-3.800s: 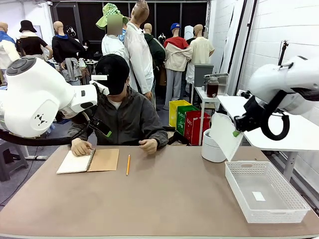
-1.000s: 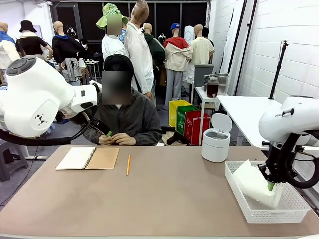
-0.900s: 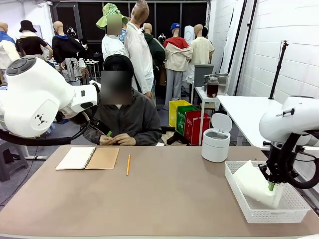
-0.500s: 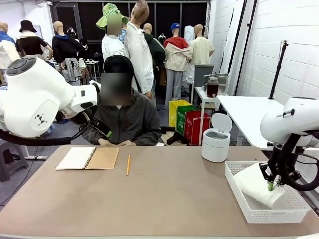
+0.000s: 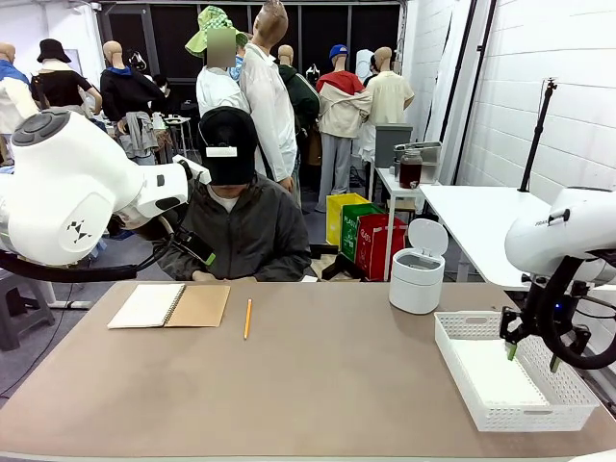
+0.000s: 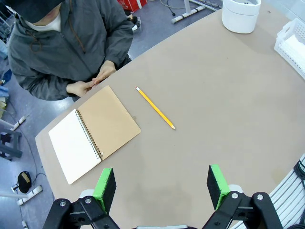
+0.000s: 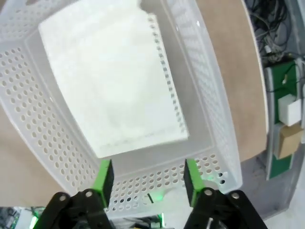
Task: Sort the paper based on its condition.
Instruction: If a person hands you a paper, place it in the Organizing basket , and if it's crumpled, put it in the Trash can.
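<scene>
A white sheet of paper (image 5: 497, 376) lies flat inside the white perforated basket (image 5: 452, 336) at the table's right end. My right gripper (image 5: 530, 355) hangs just above it, open and holding nothing. In the right wrist view the paper (image 7: 114, 81), with a punched edge, rests on the floor of the basket (image 7: 28, 124), beyond my right gripper (image 7: 147, 180) and its spread green pads (image 7: 104, 177). My left gripper (image 6: 162, 183) is open and empty, high over the table's near side.
An open spiral notebook (image 6: 93, 131) with a brown cover and a yellow pencil (image 6: 156, 108) lie in front of the seated person, whose hands (image 6: 90, 86) rest at the table's far edge. A small white lidded bin (image 5: 417, 279) stands behind the basket.
My right gripper has opened and let go of the sheet, which has dropped from a tilt to lie flat in the basket. The gripper has come down. The left arm has not moved.
</scene>
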